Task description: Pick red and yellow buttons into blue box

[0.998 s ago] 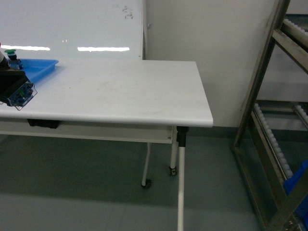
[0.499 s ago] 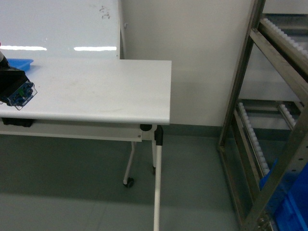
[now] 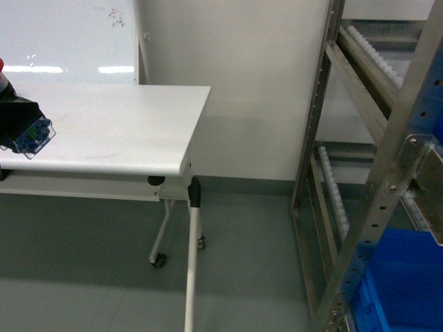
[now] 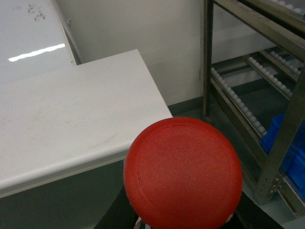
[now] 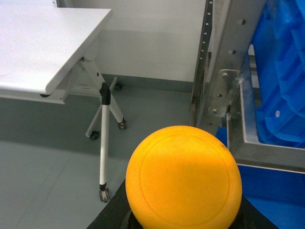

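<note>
The red button (image 4: pixel 183 174) fills the bottom of the left wrist view, cap toward the camera. My left gripper (image 4: pixel 182 225) is shut on its body, with the black fingers (image 4: pixel 116 217) showing under the cap. The yellow button (image 5: pixel 184 177) sits the same way in my right gripper (image 5: pixel 183 226), which is shut on it. The blue box (image 3: pixel 408 277) stands low inside the metal rack at the head view's bottom right; a ribbed blue wall (image 5: pixel 286 62) shows in the right wrist view. In the head view only my left wrist (image 3: pixel 21 128) shows, over the table's left part.
A white folding table (image 3: pixel 124 131) on castors stands at the left, its corner near the wall. A tall grey metal rack (image 3: pixel 387 159) with roller rails takes up the right side. Grey floor (image 3: pixel 242 277) lies between the table leg and the rack.
The head view has swung to the right. The table slid left, the shallow blue tray left the picture, and the rack with the blue box came further into view at the right.
</note>
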You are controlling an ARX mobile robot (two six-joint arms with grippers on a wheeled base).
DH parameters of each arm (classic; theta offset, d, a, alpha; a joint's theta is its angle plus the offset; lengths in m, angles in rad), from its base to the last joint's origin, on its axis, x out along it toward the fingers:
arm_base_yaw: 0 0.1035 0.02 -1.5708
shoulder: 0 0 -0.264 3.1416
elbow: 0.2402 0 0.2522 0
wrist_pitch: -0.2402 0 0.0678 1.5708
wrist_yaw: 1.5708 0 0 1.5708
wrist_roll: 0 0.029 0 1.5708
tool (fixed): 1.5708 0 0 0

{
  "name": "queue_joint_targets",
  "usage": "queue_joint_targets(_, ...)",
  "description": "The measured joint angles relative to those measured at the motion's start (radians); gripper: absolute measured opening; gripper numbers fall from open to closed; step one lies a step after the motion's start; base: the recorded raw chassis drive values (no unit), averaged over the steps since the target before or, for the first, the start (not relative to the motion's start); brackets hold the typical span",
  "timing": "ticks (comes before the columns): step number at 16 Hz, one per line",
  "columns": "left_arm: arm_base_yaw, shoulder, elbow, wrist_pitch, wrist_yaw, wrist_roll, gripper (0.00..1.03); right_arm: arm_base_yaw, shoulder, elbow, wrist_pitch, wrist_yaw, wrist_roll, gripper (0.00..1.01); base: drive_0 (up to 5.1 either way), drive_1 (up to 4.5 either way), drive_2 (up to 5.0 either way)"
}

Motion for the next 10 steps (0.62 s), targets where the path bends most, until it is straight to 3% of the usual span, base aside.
queue_joint_targets(10, 0.0, 0.001, 0.0, 0.0, 0.0, 0.0, 0.24, 0.0, 0.0, 0.0, 0.004, 0.0, 0.0, 0.25, 4.7, -2.2, -2.2)
